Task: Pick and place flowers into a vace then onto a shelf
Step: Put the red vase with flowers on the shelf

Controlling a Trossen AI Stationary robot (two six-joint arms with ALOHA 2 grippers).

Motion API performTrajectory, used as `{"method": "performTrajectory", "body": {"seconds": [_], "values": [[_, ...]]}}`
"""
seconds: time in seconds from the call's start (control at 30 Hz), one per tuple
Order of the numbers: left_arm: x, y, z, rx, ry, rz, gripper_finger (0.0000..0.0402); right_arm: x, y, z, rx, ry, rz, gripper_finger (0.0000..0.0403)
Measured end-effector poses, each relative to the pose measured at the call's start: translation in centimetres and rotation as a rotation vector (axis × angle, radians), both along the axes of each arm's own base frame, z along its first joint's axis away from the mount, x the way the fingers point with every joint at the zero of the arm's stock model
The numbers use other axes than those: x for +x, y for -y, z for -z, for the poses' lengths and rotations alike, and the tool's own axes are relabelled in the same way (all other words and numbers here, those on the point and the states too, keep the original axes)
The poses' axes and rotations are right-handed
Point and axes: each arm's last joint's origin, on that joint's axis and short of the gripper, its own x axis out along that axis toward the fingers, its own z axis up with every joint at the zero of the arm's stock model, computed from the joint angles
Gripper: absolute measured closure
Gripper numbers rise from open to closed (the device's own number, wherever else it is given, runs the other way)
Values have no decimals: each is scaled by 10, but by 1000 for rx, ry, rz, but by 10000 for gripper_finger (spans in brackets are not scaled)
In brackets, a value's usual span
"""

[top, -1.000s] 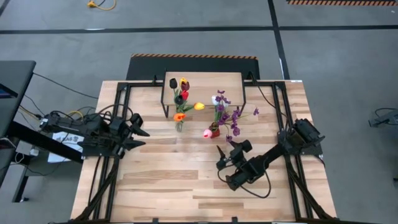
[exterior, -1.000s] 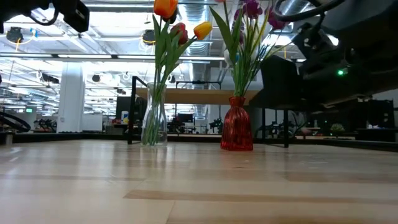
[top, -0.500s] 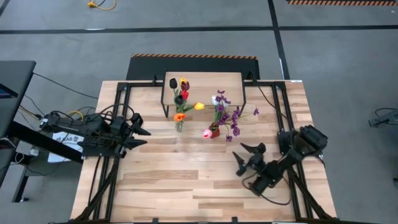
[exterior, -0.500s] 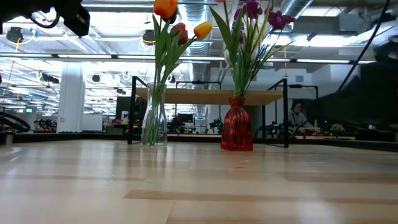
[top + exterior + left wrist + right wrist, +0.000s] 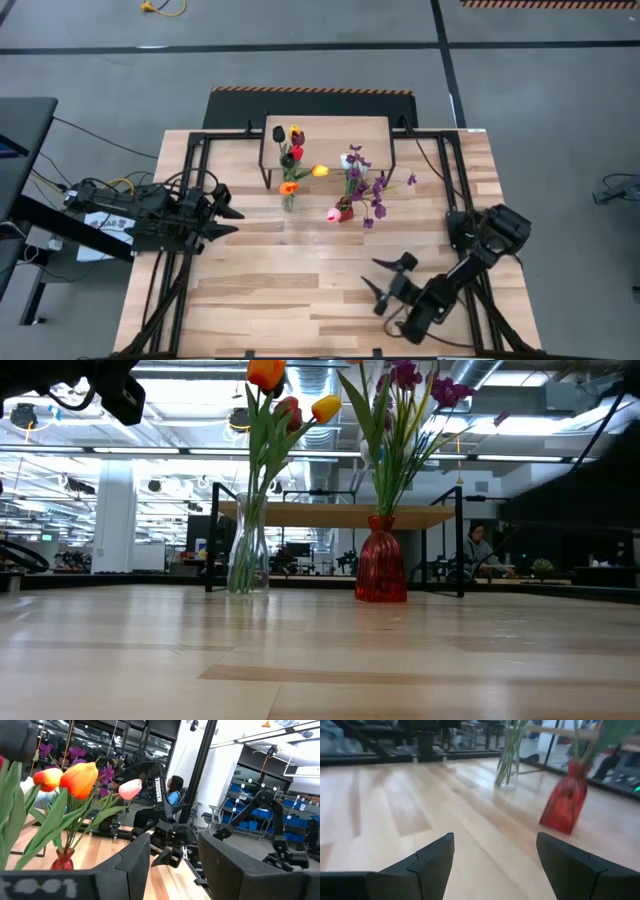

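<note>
Two vases stand on the tabletop just in front of the shelf [image 5: 330, 128], a small wooden board on thin black legs. A clear glass vase [image 5: 288, 203] holds red, yellow, orange and dark tulips [image 5: 270, 400] by their stems. A red vase [image 5: 344, 211] holds purple sprigs [image 5: 366, 186] and a pink tulip. My left gripper [image 5: 228, 221] hovers open at the table's left, pointing at the vases. My right gripper [image 5: 379, 279] is open low over the near right of the table, well clear of the red vase [image 5: 564, 804].
Black frame rails [image 5: 190, 190] run along both sides of the table and behind the shelf. A wide stretch of bare tabletop [image 5: 280, 290] lies between the vases and the near edge. A person [image 5: 478, 550] sits in the room beyond the table.
My right gripper has swung away from the red vase, first toward the table's right edge, then toward the near edge, turning as it went and staying open. It has moved further right in the low view. The vases and flowers have not moved.
</note>
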Motion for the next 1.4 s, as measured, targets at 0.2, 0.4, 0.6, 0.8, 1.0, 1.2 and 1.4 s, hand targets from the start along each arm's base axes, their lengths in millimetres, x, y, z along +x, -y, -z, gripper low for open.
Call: {"method": "performTrajectory", "body": {"seconds": [0.2, 0.4, 0.6, 0.8, 1.0, 1.2, 1.4], "values": [[0, 0, 0, -4, 3, 0, 246, 49, 18, -18, -55, -62, 99, 127], [0, 0, 1, -4, 2, 1, 246, 77, 52, -16, 34, -176, 117, 127], [0, 0, 1, -5, -1, 1, 246, 81, 47, -18, -34, -225, 8, 127], [0, 0, 2, -11, -10, 2, 246, 79, 21, -29, 22, -368, -625, 127], [0, 1, 2, -17, -14, 3, 246, 53, 25, -92, 77, -225, -861, 127], [0, 4, 2, -17, -10, 27, 246, -11, 52, -89, 37, 173, -854, 127], [-1, 4, 1, -14, -1, 6, 246, -13, 80, -54, 95, 287, -615, 127]]}}
